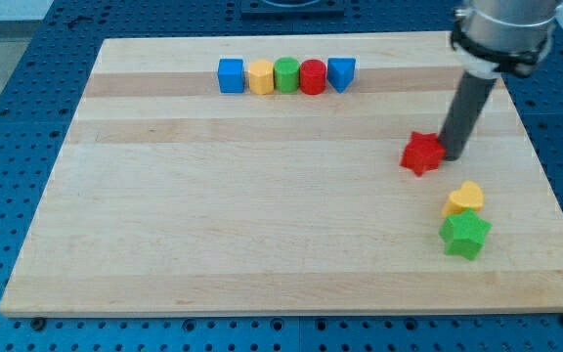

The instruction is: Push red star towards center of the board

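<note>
My tip [452,154] sits at the right edge of the red star [422,153], seemingly touching it. It's a bare rod with no fingers, so it holds nothing. The star lies well right of the board's [164,244] center; most of the push remains.

The arm [504,24] was cut off by the view's top edge, so only its lowest collar and the dark rod showed. My tip [453,154] sat at the red star's [422,153] right side, and the rod hid whether they touched. The green star covered part of the yellow block's bottom edge. The board's [262,254] right corner at the view's bottom ran to the frame edge. The dark object [291,6] above the board was cropped.
</note>
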Controlling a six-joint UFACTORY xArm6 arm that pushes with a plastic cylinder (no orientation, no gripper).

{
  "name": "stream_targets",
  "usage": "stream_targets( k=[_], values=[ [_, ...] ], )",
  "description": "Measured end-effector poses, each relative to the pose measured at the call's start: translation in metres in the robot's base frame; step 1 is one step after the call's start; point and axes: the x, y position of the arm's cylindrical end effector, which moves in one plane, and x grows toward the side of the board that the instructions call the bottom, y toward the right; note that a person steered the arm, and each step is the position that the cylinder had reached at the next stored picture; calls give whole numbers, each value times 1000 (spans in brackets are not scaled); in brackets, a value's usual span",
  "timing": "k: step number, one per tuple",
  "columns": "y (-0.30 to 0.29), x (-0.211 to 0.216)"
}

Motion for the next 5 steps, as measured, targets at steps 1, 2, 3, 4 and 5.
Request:
stream_targets(
  k=[1,2,3,4,5],
  values=[
    [-54,7],
    [-90,10],
    [-90,14],
    [-94,14],
    [-99,14]
  ],
)
